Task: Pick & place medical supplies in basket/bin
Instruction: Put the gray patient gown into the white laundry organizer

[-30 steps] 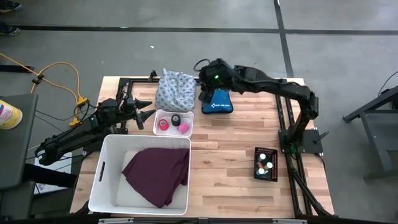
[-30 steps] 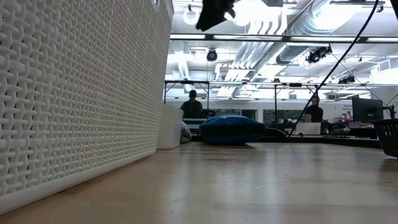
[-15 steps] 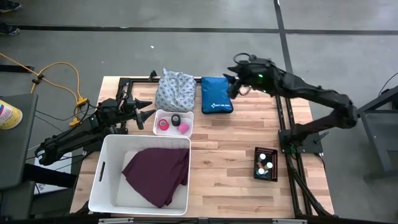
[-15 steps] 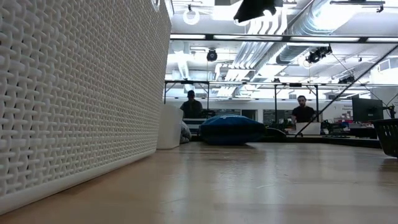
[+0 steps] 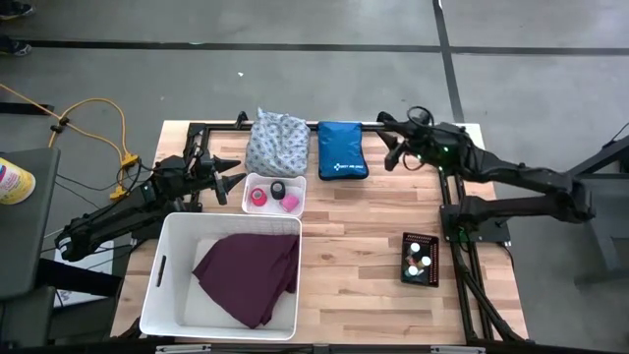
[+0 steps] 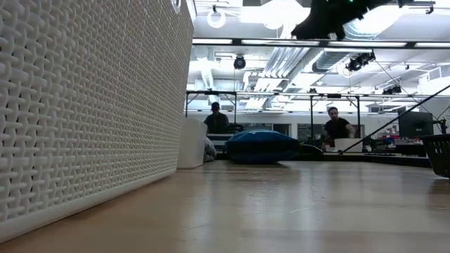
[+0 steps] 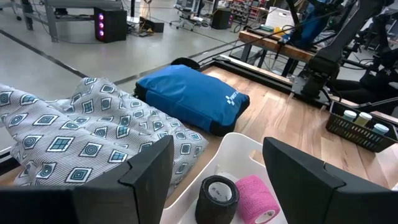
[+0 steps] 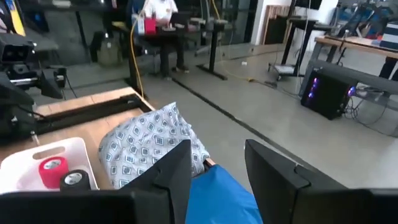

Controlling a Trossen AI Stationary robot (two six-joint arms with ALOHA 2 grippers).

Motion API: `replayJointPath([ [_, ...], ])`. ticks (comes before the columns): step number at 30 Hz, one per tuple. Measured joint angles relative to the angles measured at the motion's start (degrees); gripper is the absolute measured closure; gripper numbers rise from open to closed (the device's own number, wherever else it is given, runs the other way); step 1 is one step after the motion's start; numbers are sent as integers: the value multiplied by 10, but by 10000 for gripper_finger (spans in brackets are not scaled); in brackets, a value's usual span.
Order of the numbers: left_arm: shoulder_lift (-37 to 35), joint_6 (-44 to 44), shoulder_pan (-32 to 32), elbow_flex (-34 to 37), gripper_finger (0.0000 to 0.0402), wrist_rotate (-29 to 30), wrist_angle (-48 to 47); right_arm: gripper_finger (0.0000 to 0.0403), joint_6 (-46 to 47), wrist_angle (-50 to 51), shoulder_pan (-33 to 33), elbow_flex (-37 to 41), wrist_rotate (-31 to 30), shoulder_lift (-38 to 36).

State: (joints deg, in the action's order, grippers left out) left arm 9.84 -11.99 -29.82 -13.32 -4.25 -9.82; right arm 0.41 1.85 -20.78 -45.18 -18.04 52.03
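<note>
counting what lies where, we find one item binned and the rest still out.

- white basket [image 5: 165, 258] — one purple cloth [image 5: 250, 274] inside it, just in front of our left gripper [image 5: 232, 174]; we judge this the only step done.
- small white tray [image 5: 252, 184] — directly ahead of the left gripper, almost under its tips. it holds one black tape roll [image 7: 216, 197], one pink tape roll [image 7: 257, 198] and one red-pink roll [image 5: 258, 198]; three rolls in all, none yet binned.
- grey-white patterned cloth [image 5: 276, 143] — one, bunched, beyond the tray and to the far side of the left gripper; not yet moved.
- blue zip pouch [image 5: 341, 150] — one, between the patterned cloth and our right gripper [image 5: 390, 141]; among the supplies to place.
- black crate [image 5: 420, 259] — one, well apart from both grippers, on the near side of the right arm, with white-capped vials [image 5: 421, 258]; we make out about four, the count uncertain.

left gripper: fingers [image 7: 148, 169] apart at a middling gap, nothing between them. right gripper: raised clear of the table just beside the pouch, fingers [image 8: 176, 167] parted, holding nothing.

remaining, by our judgement — three rolls, the vials, one patterned cloth, the blue pouch.
</note>
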Motion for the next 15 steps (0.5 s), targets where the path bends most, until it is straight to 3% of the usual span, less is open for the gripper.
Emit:
replayJointPath([
  [15, 0, 0, 0, 0, 161, 0, 0, 265, 23, -306, 0, 275, 0, -146],
])
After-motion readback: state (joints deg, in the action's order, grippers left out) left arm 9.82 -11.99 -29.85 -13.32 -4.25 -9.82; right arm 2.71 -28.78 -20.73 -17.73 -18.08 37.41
